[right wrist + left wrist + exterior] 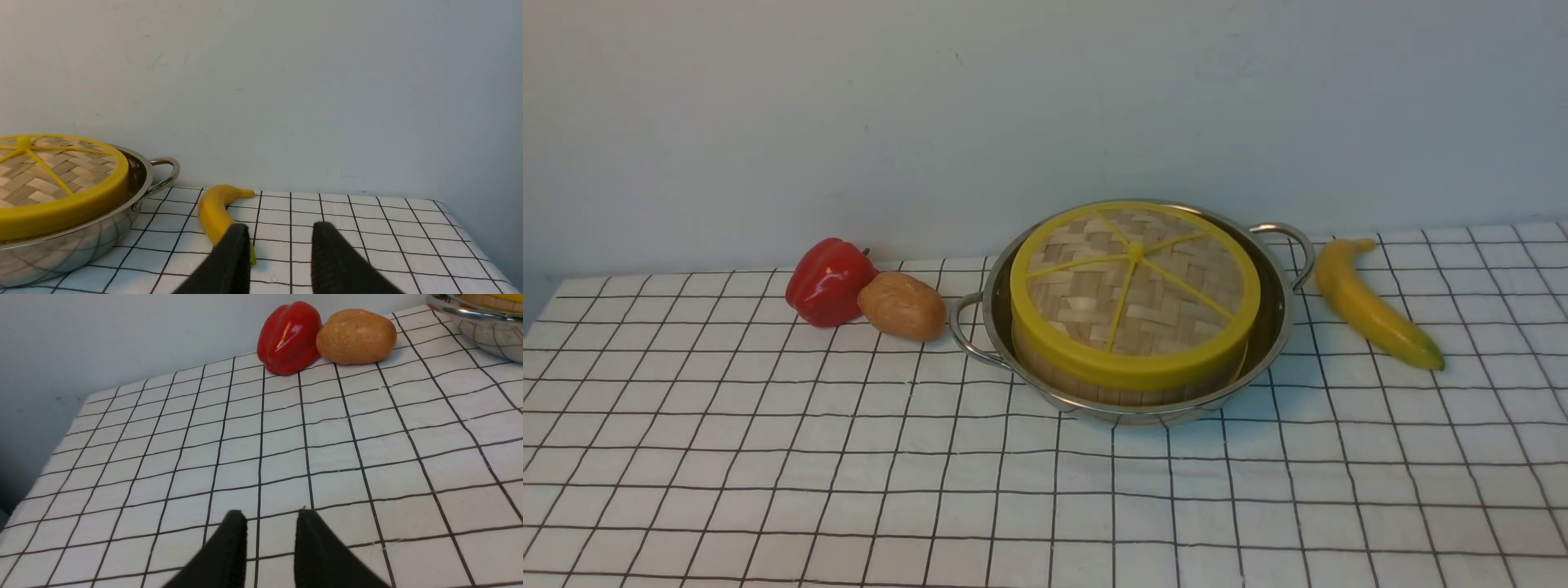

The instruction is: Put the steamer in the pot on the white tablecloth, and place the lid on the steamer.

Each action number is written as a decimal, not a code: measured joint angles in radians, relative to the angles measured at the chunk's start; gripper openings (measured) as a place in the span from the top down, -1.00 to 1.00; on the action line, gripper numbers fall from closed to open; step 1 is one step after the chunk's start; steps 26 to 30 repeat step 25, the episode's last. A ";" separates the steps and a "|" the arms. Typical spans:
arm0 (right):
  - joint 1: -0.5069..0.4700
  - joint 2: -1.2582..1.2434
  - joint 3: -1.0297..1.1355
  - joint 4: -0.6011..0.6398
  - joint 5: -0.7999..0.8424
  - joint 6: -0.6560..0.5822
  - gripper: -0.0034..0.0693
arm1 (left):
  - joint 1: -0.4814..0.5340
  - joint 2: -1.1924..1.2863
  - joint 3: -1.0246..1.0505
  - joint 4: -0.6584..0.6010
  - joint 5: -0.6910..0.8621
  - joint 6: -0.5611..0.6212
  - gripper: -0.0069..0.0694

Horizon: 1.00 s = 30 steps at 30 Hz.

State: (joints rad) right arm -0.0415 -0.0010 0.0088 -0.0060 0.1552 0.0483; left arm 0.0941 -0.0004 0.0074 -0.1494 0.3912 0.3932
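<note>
White tablecloth [768,457] with black grid meets a plain pale wall [849,106].

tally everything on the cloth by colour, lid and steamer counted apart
red: 1, pepper
brown: 1, potato
yellow: 1, banana
silver: 1, pot
bamboo with yellow rim: 2, lid and steamer
total: 6
</note>
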 joint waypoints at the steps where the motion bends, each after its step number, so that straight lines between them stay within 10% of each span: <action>1: 0.000 0.000 0.000 0.000 0.000 0.000 0.25 | 0.000 0.000 0.000 0.000 0.000 0.000 0.37; 30: 0.000 0.000 0.000 0.000 0.000 0.000 0.25 | 0.000 0.000 0.000 0.000 0.000 0.000 0.24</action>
